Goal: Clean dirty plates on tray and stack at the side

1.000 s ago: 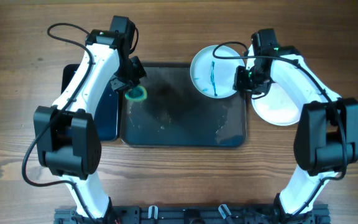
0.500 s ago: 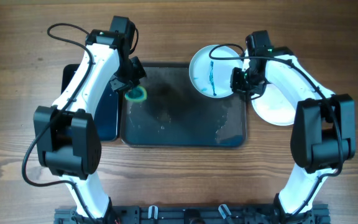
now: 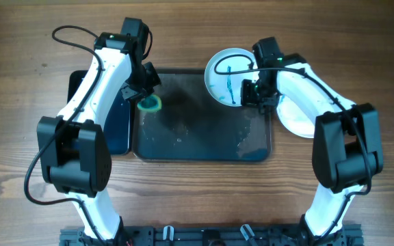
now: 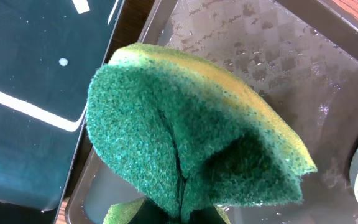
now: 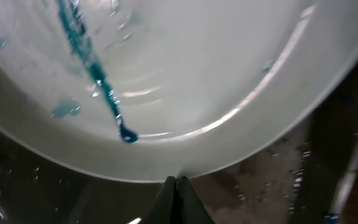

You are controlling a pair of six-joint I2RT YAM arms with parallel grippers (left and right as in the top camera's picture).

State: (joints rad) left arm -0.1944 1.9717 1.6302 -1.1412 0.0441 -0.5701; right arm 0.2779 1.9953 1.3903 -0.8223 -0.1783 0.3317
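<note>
A white plate (image 3: 224, 74) with a blue-teal streak (image 5: 92, 68) lies over the far right corner of the dark tray (image 3: 197, 133). My right gripper (image 3: 250, 92) is shut empty against its near rim. In the right wrist view the plate (image 5: 191, 81) fills the top and the gripper (image 5: 178, 182) touches its edge. My left gripper (image 3: 144, 92) is shut on a green and yellow sponge (image 3: 150, 103), held over the tray's far left corner. In the left wrist view the sponge (image 4: 185, 143) hides the fingers. A clean white plate (image 3: 299, 117) rests on the table right of the tray, partly under my right arm.
A smaller glossy black tray (image 3: 115, 126) lies against the left side of the dark tray. The dark tray's floor (image 4: 278, 62) is wet with droplets. Bare wooden table surrounds everything, and both arm bases stand at the near edge.
My right gripper pushed against the streaked plate's rim and moved left with the plate. The left arm and sponge stayed still.
</note>
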